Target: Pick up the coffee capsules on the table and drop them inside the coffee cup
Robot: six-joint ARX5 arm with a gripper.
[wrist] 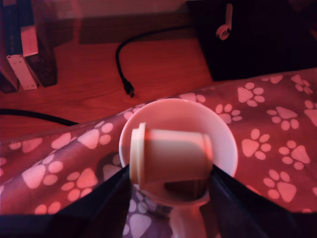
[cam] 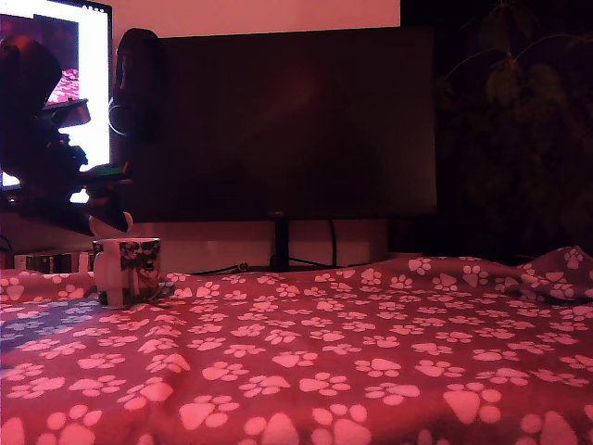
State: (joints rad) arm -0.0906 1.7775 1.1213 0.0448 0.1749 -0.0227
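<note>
My gripper (cam: 109, 219) hangs just above the coffee cup (cam: 130, 271) at the exterior view's left. It is shut on a pale cream coffee capsule (wrist: 171, 156), which lies sideways between the two dark fingers (wrist: 111, 203), its wide rim toward one of them. In the wrist view the capsule sits directly over the cup's white round opening (wrist: 225, 144). A dark shape (wrist: 184, 188) shows inside the cup under the capsule; I cannot tell what it is. The cup's thick white handle (cam: 107, 273) faces the camera in the exterior view. The table (cam: 352, 352) is draped in reddish paw-print cloth.
A large dark monitor (cam: 296, 120) stands behind the cloth, with a lit screen (cam: 88, 83) at the far left. A black cable (wrist: 124, 64) lies on the bare wooden desk (wrist: 163, 64) beyond the cup, near some upright books (wrist: 22, 49). The cloth bunches up (cam: 556, 273) at the right.
</note>
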